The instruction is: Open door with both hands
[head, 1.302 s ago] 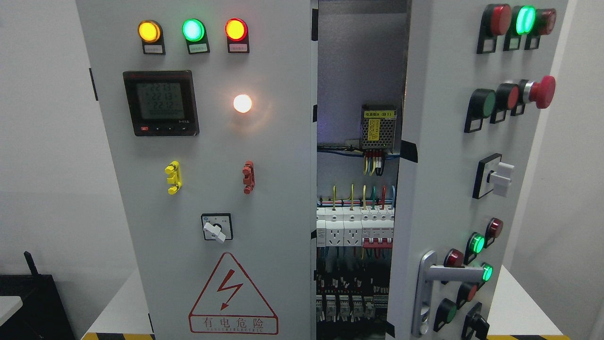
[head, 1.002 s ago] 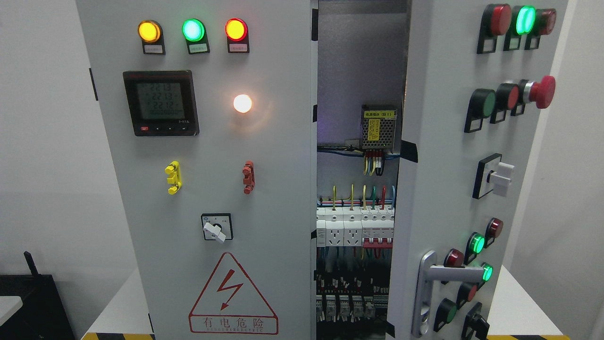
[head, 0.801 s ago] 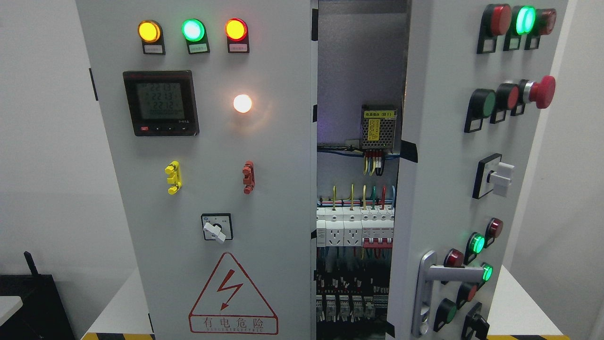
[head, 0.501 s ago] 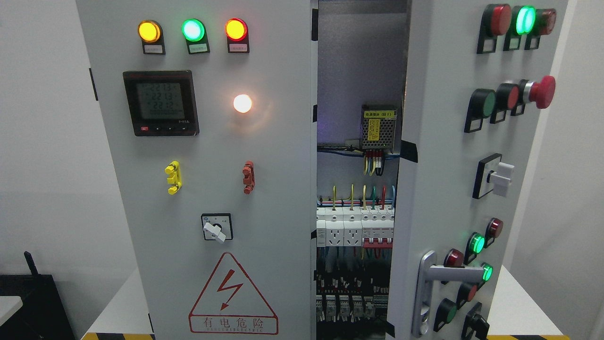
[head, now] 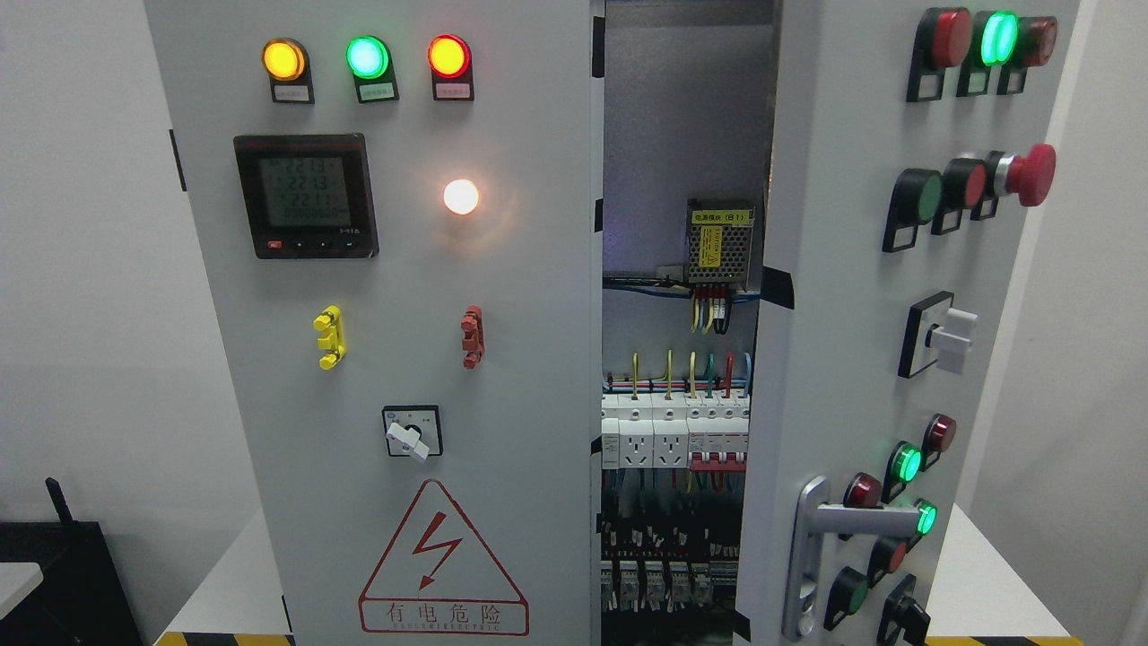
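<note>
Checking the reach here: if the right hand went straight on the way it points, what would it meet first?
Cannot be judged: neither hand shows in the head view. The left door and the right door, ajar, with its handle, are seen.

Grey electrical cabinet on a white table [head: 978, 574]. Left door [head: 404, 359] faces the camera: yellow, green, red lamps lit on top, a meter [head: 305, 196] below them, warning triangle [head: 443, 561] low. Right door [head: 861, 314] swung ajar, silver handle [head: 821, 547] near its bottom. Breakers [head: 673, 435] and coloured wires show in the gap.
</note>
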Robot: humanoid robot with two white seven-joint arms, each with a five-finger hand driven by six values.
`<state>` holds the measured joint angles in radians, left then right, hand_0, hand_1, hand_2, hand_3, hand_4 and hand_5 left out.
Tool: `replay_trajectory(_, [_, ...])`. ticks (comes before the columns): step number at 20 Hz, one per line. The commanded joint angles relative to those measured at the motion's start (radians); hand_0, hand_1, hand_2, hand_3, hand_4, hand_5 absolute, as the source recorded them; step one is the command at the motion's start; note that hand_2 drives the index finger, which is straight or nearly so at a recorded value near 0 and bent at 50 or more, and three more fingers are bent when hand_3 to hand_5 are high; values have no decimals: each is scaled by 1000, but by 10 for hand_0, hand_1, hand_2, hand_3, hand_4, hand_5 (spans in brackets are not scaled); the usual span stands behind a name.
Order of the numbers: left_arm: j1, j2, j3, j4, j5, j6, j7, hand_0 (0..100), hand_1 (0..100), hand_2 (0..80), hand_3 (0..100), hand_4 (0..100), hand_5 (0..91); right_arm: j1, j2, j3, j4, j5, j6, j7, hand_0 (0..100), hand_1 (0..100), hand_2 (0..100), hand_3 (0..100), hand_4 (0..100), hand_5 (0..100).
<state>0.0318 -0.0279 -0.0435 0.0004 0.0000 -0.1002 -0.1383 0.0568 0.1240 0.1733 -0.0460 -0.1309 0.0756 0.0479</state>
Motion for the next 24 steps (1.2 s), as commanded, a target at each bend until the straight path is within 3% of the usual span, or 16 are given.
replay_trajectory(1, [169, 87, -6, -436, 31, 1, -1, 0, 0, 0, 0, 0, 0, 0, 0, 0, 0, 0, 0, 0, 381, 0, 0, 0, 0, 0])
replay_trajectory(3, [311, 182, 7, -746, 61, -1, -13, 0, 0, 0, 0, 0, 0, 0, 0, 0, 0, -1, 0, 1, 381, 0, 0, 0, 0, 0])
replay_trajectory(5, [436, 233, 61, -1050, 162, 2, -52, 0, 0, 0, 0, 0, 0, 0, 0, 0, 0, 0, 0, 1, 381, 0, 0, 0, 0, 0])
replay_trajectory(9, [630, 351, 287, -1562, 383, 4, -147, 0, 0, 0, 0, 0, 0, 0, 0, 0, 0, 0, 0, 0, 382, 0, 0, 0, 0, 0])
replay_trajectory(11, [712, 458, 420, -1730, 580, 2, -167, 0, 0, 0, 0, 0, 0, 0, -1, 0, 0, -1, 0, 1, 382, 0, 0, 0, 0, 0])
replay_trajectory(14, [835, 710, 672, -1804, 990, 4, -199, 0, 0, 0, 0, 0, 0, 0, 0, 0, 0, 0, 0, 0, 382, 0, 0, 0, 0, 0])
replay_trajectory(15, [871, 785, 759, -1800, 1111, 10, -240, 0, 0, 0, 0, 0, 0, 0, 0, 0, 0, 0, 0, 0, 382, 0, 0, 0, 0, 0])
replay_trajectory(17, [953, 888, 897, -1795, 1260, 16, -370, 0, 0, 0, 0, 0, 0, 0, 0, 0, 0, 0, 0, 1, 382, 0, 0, 0, 0, 0])
replay_trajectory(19, [987, 937, 953, -1801, 1311, 16, -513, 0, 0, 0, 0, 0, 0, 0, 0, 0, 0, 0, 0, 1, 382, 0, 0, 0, 0, 0])
replay_trajectory(21, [985, 977, 959, -1798, 1321, 16, -636, 0, 0, 0, 0, 0, 0, 0, 0, 0, 0, 0, 0, 1, 382, 0, 0, 0, 0, 0])
replay_trajectory(24, [985, 1011, 973, -1798, 1367, 16, -728, 0, 0, 0, 0, 0, 0, 0, 0, 0, 0, 0, 0, 0, 382, 0, 0, 0, 0, 0])
